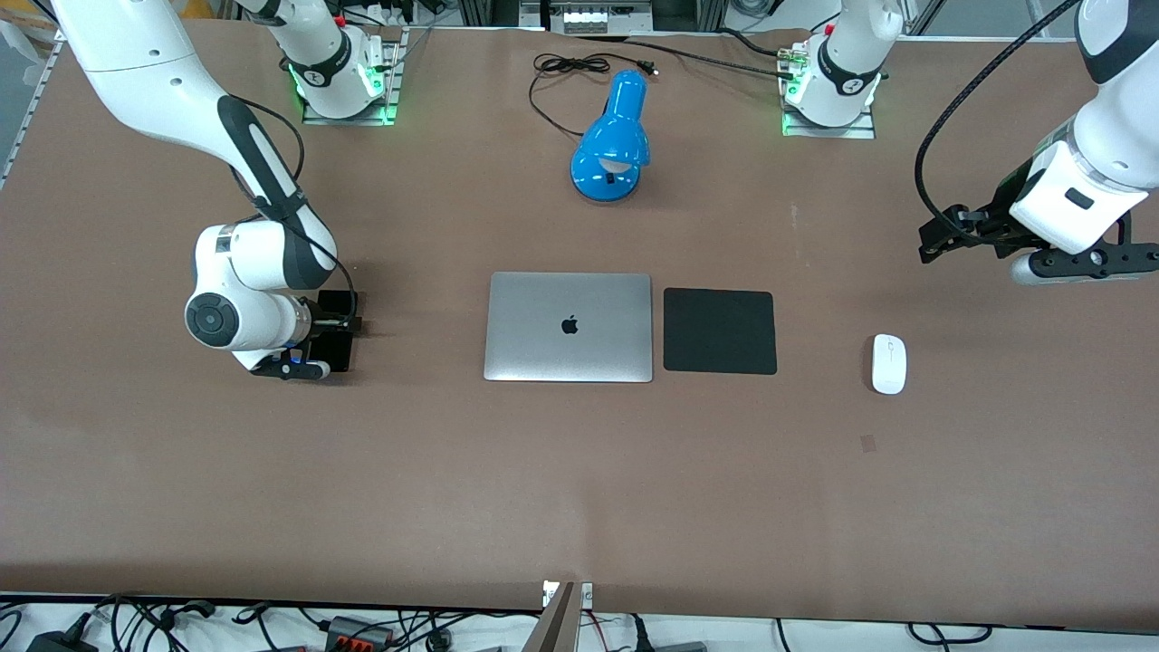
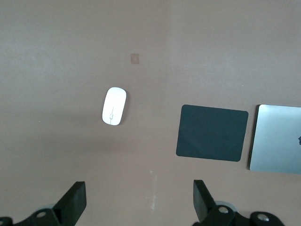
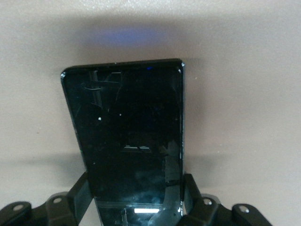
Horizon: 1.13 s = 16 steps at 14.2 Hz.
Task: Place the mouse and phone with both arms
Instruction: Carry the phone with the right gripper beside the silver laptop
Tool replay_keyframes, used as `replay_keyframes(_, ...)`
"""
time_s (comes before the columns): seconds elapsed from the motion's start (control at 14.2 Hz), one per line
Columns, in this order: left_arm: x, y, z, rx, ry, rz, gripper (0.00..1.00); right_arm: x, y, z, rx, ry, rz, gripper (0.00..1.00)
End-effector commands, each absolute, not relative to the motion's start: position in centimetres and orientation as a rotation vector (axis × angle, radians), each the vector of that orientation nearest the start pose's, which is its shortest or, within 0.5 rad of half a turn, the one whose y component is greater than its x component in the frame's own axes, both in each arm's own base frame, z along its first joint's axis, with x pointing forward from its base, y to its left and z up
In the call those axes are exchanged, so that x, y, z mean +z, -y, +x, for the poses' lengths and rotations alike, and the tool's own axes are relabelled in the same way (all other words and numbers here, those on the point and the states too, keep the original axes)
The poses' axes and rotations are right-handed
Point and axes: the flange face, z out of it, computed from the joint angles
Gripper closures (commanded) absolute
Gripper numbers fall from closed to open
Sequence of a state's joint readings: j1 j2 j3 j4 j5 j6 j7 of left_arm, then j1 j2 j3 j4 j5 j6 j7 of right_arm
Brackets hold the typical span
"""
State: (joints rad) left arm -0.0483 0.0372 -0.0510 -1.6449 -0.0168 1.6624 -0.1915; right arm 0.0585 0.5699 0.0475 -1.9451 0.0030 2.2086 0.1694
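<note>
The white mouse (image 1: 888,363) lies on the brown table toward the left arm's end, beside the black mat; it also shows in the left wrist view (image 2: 114,106). My left gripper (image 1: 937,239) hangs open and empty over bare table near the mouse, its fingers (image 2: 75,199) wide apart. My right gripper (image 1: 337,328) is low at the right arm's end of the table, shut on the black phone (image 1: 337,349). In the right wrist view the phone (image 3: 127,132) sticks out from between the gripper's (image 3: 136,188) fingers, its glossy face showing.
A closed silver laptop (image 1: 569,327) lies mid-table with a square black mat (image 1: 720,331) beside it toward the left arm's end. A blue desk lamp (image 1: 612,136) and its black cable (image 1: 566,68) lie near the bases.
</note>
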Motion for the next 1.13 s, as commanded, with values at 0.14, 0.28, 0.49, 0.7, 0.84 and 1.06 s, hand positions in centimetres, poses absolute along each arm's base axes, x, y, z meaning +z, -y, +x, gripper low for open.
replay_keyframes(0.14,58.0,5.5,56.8,0.043,0.146,-3.145,0.0,18.4,-11.3,58.2,0.433,-0.017,-3.082,0.68)
replay_keyframes(0.28,58.0,5.5,56.8,0.043,0.146,-3.145,0.0,19.6,-14.1,58.9,0.388,0.035,-3.061,0.68)
replay_keyframes(0.49,58.0,5.5,56.8,0.043,0.146,-3.145,0.0,20.4,-17.3,59.0,0.363,-0.018,-3.028,0.68)
replay_keyframes(0.7,57.9,5.6,56.9,0.043,0.144,-3.146,0.0,19.3,-20.9,58.2,0.34,-0.079,-3.027,0.68)
replay_keyframes(0.84,57.7,5.6,57.0,0.046,0.146,-3.146,0.0,18.0,-22.7,57.6,0.328,-0.104,-3.025,0.68)
replay_keyframes(1.06,57.0,5.6,57.2,0.068,0.152,-3.147,0.0,17.2,-23.3,57.5,0.318,-0.105,-3.02,0.68)
